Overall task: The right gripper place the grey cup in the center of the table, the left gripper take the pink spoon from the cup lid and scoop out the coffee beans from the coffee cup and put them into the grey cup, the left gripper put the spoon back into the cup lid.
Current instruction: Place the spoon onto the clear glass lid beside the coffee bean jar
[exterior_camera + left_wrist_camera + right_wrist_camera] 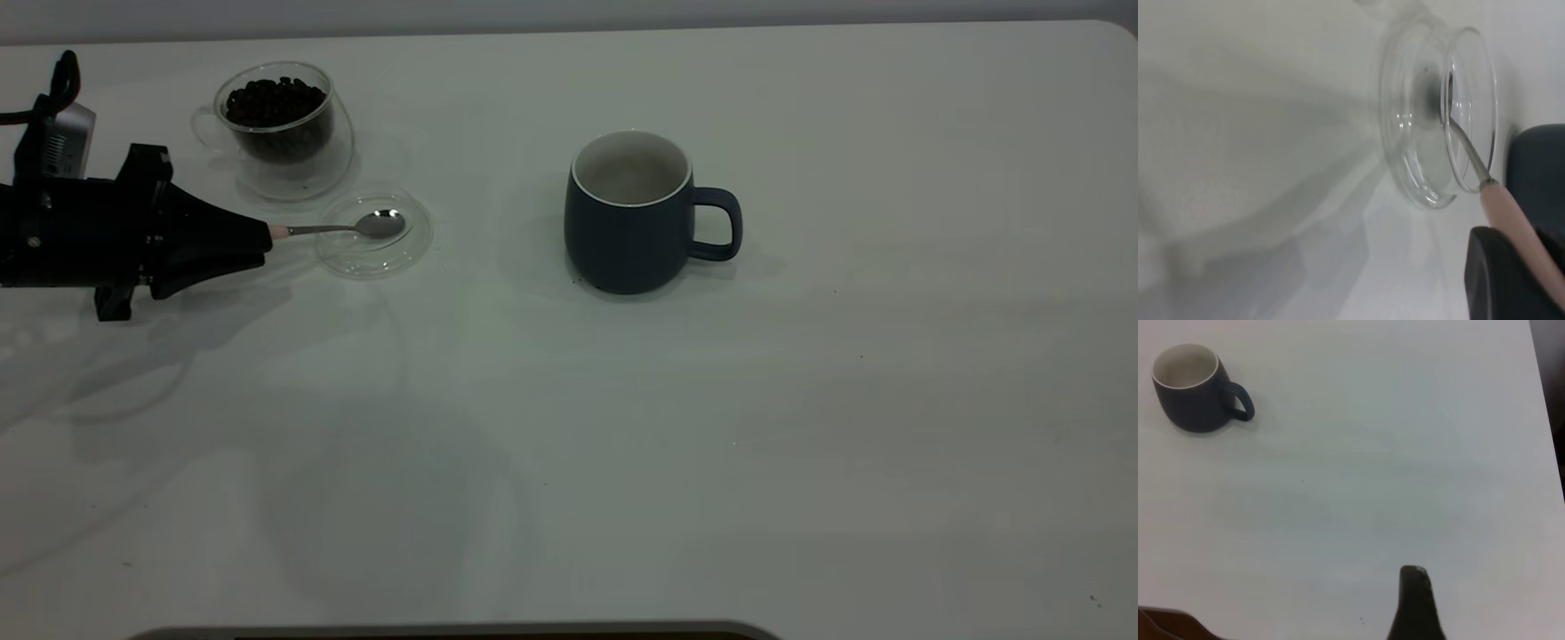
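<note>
- The grey cup [629, 227] stands upright mid-table [800, 400], well apart from the rest; white inside, handle toward the right arm's side
- The coffee cup [280, 120] of coffee beans [274, 100] sits just behind the cup lid [413, 244]
- The left gripper [262, 237] pinches the pink spoon [342, 228] by its handle; bowl over the lid
- The right gripper [1415, 607] hangs far off; I cannot tell its fingers

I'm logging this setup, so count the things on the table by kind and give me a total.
Cups: 2, the grey cup and the coffee cup holding coffee beans
Cup lid: 1
Pink spoon: 1, its handle in the left gripper
Total: 4
</note>
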You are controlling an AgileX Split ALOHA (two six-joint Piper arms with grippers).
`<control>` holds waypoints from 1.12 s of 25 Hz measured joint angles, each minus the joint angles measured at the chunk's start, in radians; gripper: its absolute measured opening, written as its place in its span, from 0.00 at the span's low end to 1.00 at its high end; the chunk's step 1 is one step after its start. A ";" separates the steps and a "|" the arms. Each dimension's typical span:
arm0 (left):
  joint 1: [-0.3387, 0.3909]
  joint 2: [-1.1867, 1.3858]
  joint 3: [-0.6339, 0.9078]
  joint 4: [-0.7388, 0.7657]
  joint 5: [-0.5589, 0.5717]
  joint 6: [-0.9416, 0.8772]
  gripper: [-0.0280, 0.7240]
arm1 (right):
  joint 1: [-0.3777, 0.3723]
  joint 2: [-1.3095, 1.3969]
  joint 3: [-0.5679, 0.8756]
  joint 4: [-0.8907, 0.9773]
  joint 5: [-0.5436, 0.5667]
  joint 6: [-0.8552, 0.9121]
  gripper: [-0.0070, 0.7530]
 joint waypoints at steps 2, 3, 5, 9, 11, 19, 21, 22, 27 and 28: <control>0.000 0.000 -0.002 0.000 0.000 0.000 0.19 | 0.000 0.000 0.000 0.000 0.000 0.000 0.79; 0.000 0.000 -0.003 -0.002 0.000 0.000 0.19 | 0.000 0.000 0.000 0.000 0.000 0.000 0.79; -0.006 0.000 -0.006 -0.006 0.000 0.000 0.19 | 0.000 0.000 0.000 0.000 0.000 0.000 0.79; -0.010 0.000 -0.010 -0.006 0.000 0.000 0.19 | 0.000 0.000 0.000 0.000 0.000 0.000 0.79; -0.010 0.000 -0.010 -0.006 -0.001 0.000 0.19 | 0.000 0.000 0.000 0.000 0.000 0.000 0.79; -0.010 0.000 -0.010 -0.006 -0.001 0.018 0.19 | 0.000 0.000 0.000 0.000 0.000 0.000 0.79; -0.010 0.000 -0.010 -0.006 -0.001 0.021 0.19 | 0.000 0.000 0.000 0.000 0.000 0.000 0.79; -0.011 0.000 -0.010 -0.006 -0.001 0.021 0.19 | 0.000 0.000 0.000 0.000 0.000 0.000 0.79; -0.020 0.000 -0.010 -0.006 -0.018 0.024 0.19 | 0.000 0.000 0.000 0.000 0.000 0.000 0.79; -0.020 0.000 -0.010 -0.006 -0.018 0.025 0.19 | 0.000 0.000 0.000 0.000 0.000 0.000 0.79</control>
